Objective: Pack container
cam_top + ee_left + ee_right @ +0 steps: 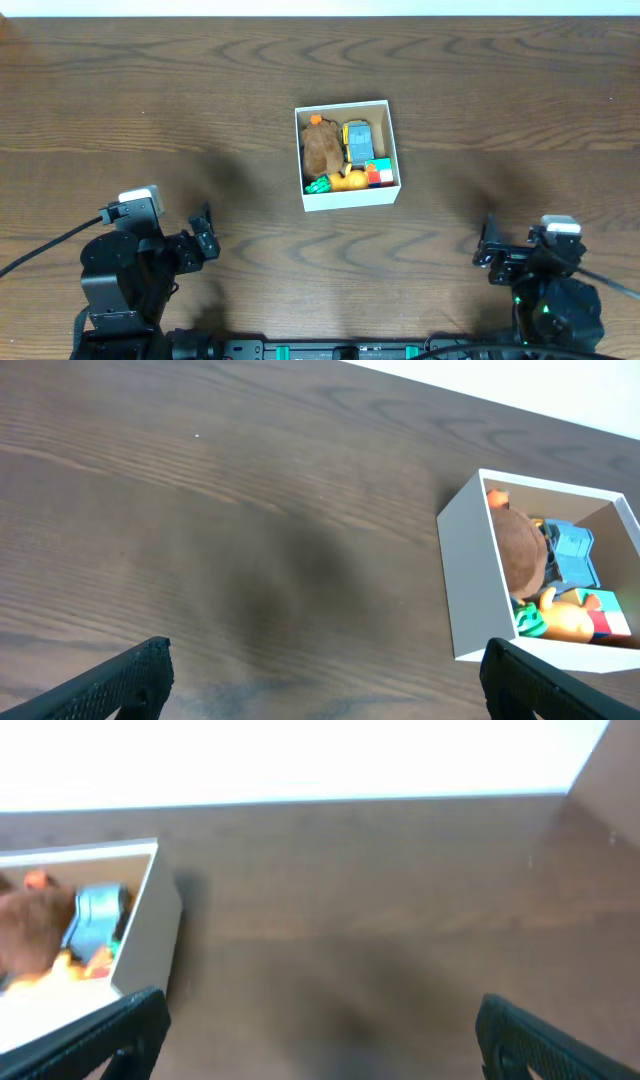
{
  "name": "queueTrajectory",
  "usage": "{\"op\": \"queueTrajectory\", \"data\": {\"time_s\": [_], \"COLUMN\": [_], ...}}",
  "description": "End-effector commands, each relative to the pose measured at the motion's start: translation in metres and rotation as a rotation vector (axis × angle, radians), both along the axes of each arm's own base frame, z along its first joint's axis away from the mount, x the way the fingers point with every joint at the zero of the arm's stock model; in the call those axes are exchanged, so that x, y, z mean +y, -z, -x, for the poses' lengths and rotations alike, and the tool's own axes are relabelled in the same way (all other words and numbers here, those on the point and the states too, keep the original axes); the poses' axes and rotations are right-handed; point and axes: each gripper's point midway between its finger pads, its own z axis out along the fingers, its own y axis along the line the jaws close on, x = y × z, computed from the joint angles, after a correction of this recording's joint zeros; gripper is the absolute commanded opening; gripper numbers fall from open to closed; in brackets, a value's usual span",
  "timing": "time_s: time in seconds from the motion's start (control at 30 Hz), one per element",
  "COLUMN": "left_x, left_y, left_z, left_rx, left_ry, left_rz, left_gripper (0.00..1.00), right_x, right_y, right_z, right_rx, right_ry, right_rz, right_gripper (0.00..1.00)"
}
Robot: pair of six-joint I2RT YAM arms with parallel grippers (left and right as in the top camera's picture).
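Observation:
The container, a square white box with low walls, sits at the table's middle. It holds a brown plush toy, a blue toy, an orange piece, a green piece and a multicoloured cube. It also shows at the right of the left wrist view and at the left of the right wrist view. My left gripper is open and empty, near the front left, well apart from the box. My right gripper is open and empty at the front right.
The dark wooden table extends around the box. A pale wall or edge runs along the far side of the table. Black cables trail from both arms at the front.

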Motion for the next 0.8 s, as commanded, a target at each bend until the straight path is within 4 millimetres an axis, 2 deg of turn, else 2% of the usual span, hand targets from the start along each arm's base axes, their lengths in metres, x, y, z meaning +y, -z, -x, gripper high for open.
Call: {"op": "queueTrajectory", "data": {"time_s": [0.0, 0.13, 0.23, 0.5, 0.67, 0.77], "left_x": [-0.001, -0.001, -0.001, -0.001, -0.001, -0.001], "left_y": [0.003, 0.003, 0.003, 0.003, 0.003, 0.003], "left_z": [0.0, 0.0, 0.0, 0.0, 0.0, 0.0], "left_rx": [0.008, 0.008, 0.008, 0.008, 0.008, 0.008], "left_ry": [0.004, 0.004, 0.004, 0.004, 0.004, 0.004], "left_rz": [0.012, 0.012, 0.012, 0.012, 0.012, 0.012], "left_gripper": [0.98, 0.98, 0.98, 0.98, 0.98, 0.98], "right_x": [0.004, 0.012, 0.015, 0.019, 0.019, 0.019], "right_y": [0.003, -0.004, -0.001, 0.021, 0.055, 0.057], "right_z": [-0.007, -0.019, -0.024, -0.037, -0.04, -0.04], "right_rx": [-0.074, -0.202, -0.248, -0.305, -0.229, -0.221], "right_ry": [-0.046, -0.096, -0.11, -0.131, -0.137, -0.134], "right_rz": [0.066, 0.131, 0.153, 0.145, 0.131, 0.133], "right_gripper": [0.99, 0.99, 0.99, 0.99, 0.99, 0.99]}}
